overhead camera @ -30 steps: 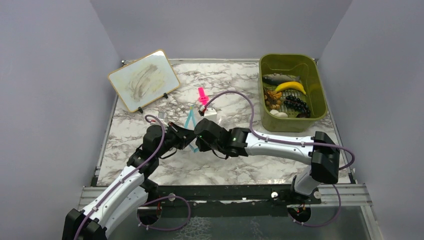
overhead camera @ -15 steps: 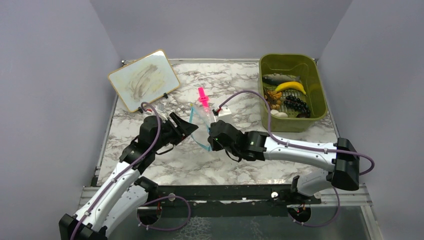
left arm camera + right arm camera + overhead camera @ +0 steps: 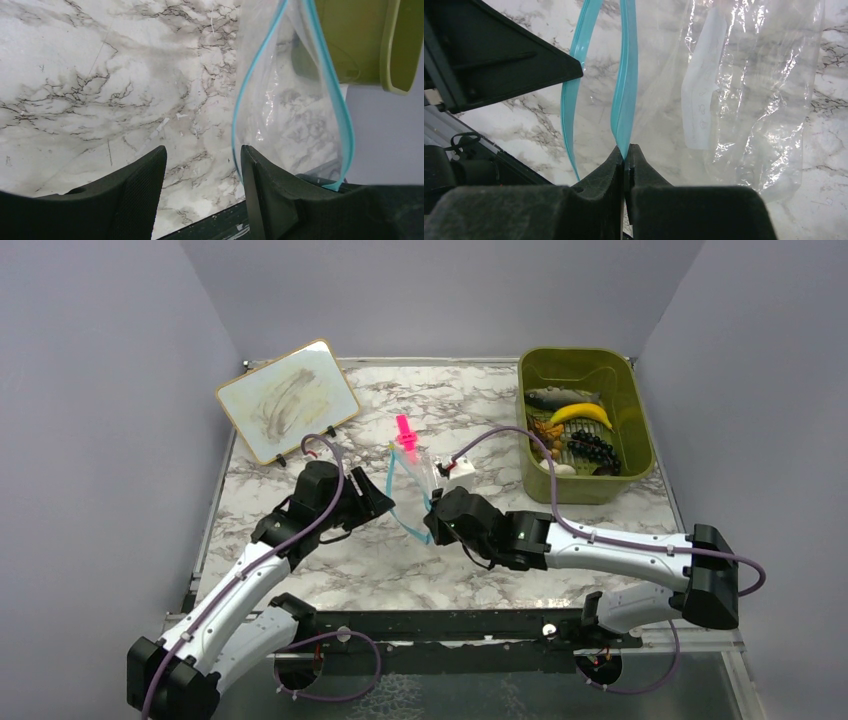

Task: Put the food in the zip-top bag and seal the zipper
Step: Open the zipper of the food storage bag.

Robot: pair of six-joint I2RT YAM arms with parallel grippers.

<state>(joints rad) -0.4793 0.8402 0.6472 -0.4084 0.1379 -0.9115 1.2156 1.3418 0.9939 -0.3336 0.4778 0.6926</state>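
Observation:
The clear zip-top bag (image 3: 418, 472) hangs above the marble with its mouth gaping. My right gripper (image 3: 433, 527) is shut on one side of the teal zipper (image 3: 625, 100), pinched at the fingertips (image 3: 625, 150). The bag's white label (image 3: 700, 100) faces the right wrist camera. My left gripper (image 3: 376, 502) is open (image 3: 202, 167). Its right finger (image 3: 270, 195) sits at the bag's mouth, with the zipper (image 3: 239, 115) looping round it; one side of the zipper is between its jaws. The food lies in the olive bin (image 3: 636, 430): fish (image 3: 558, 397), banana (image 3: 580, 413), grapes (image 3: 592, 448), brown bits (image 3: 546, 435), white piece (image 3: 560, 468).
A pink clip (image 3: 404, 430) is at the bag's far end. A smeared whiteboard (image 3: 287, 400) leans at the back left. The bin's corner shows in the left wrist view (image 3: 395, 50). Grey walls close in on three sides.
The two grippers, close together a second ago, have drawn apart. The right arm has moved right with the zipper strip, and the bag's mouth has spread open between them.

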